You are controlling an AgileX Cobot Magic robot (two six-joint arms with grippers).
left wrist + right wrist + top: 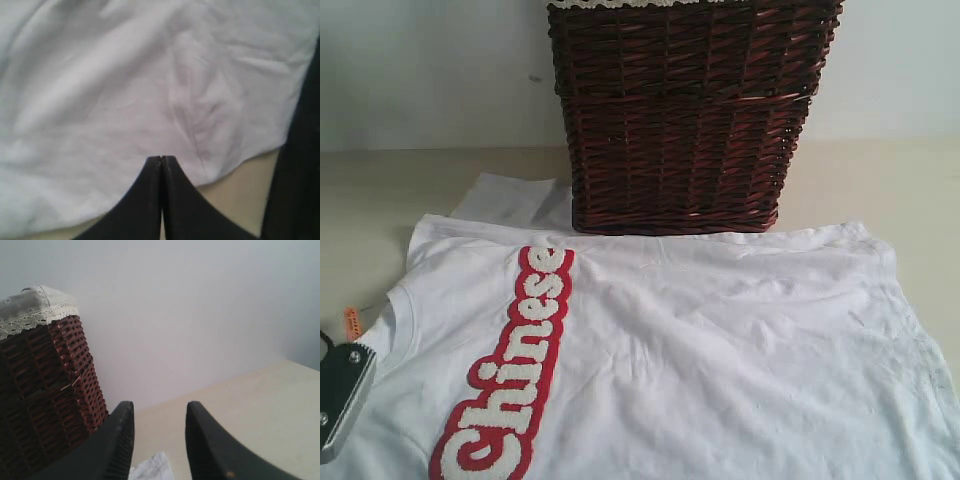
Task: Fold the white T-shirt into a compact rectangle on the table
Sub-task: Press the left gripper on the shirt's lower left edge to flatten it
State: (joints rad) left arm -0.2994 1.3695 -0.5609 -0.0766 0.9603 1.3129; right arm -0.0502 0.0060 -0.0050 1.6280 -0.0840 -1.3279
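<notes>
On the table (360, 200), the white T-shirt (720, 340) stretches collar leftward; left jaws closed, right jaws parted.

We are looking at a cream table (360, 200) that is carrying two things. A white T-shirt (720, 340) is lying spread flat over most of the near part, its red-outlined lettering facing up on the left. A dark wicker basket (685, 120) is standing upright at the far side, right at the shirt's far edge, with one sleeve reaching out beside its left corner. Bare table is showing on both sides of the basket
</notes>
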